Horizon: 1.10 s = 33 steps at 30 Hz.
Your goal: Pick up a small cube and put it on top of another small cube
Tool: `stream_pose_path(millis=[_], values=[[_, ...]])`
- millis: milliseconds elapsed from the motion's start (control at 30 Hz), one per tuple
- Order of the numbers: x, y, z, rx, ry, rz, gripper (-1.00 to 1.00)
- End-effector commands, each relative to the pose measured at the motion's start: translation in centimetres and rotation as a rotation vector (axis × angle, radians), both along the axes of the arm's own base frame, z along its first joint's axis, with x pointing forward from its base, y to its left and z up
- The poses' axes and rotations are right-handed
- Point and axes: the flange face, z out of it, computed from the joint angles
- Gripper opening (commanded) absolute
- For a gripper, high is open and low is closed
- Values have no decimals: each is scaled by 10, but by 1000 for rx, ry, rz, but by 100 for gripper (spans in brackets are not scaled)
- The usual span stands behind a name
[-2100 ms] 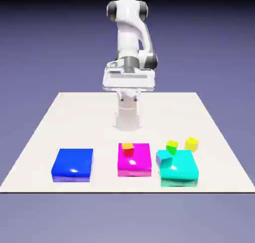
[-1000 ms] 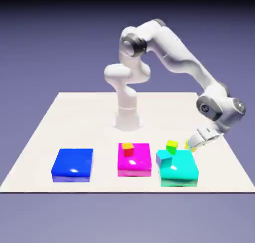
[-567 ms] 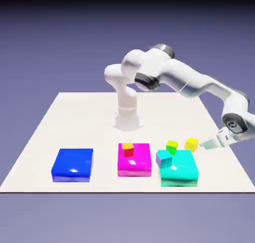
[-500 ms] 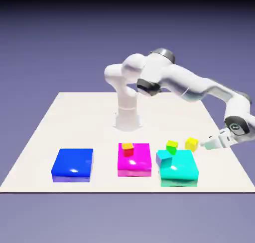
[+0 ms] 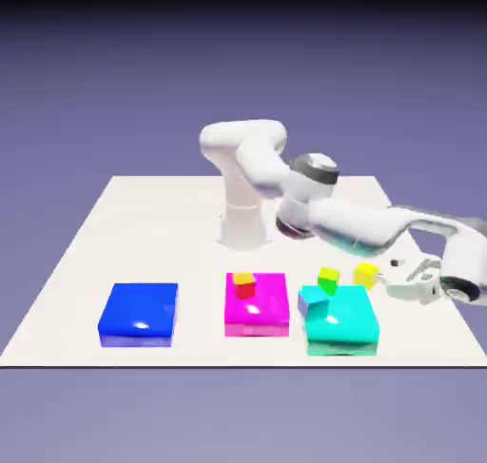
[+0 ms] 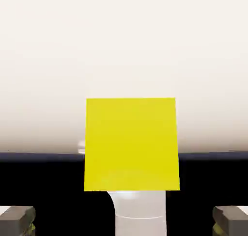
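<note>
Yellow small cube [image 6: 131, 143], one, between open hand [image 6: 124, 219] fingertips.

arm [image 5: 285, 181]: white, rounded | joints: grey bands | gripper [image 6: 124, 220] tips: grey

Three blocks [image 5: 139, 314] are lying in a row along the table's [image 5: 143, 223] lower edge. A cube [image 5: 365, 274] is sitting right of the frame's centre, the gripper [image 5: 392, 275] just beside its right.

White arm stretched low toward exterior view's right; gripper [image 5: 388, 277] just beside tiny plain yellow cube [image 5: 365, 275] on white table [image 5: 143, 223]. Nearby: small green cube [image 5: 328, 279], flat cyan square block [image 5: 347, 320].
</note>
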Motion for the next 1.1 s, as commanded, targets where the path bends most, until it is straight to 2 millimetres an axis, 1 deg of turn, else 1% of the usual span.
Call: stream_pose_path(millis=[0,167,267,300,333,567,600,633,733,833,967,1067], values=[[0,0,0,0,0,0,0],[-19,-25,-19,-3,-2,1,0],[-31,-39,-26,0,0,0,0],[-31,-39,-26,0,0,0,-100],[-31,-39,-26,0,0,0,-100],[-2,-3,-3,-1,-1,0,-100],[2,3,8,14,4,-9,-100],[17,1,25,34,11,-53,-100],[87,-42,49,25,15,-258,-100],[152,-95,77,26,18,-464,-100],[228,-181,119,42,17,-739,-100],[273,-254,154,66,11,-944,-100]])
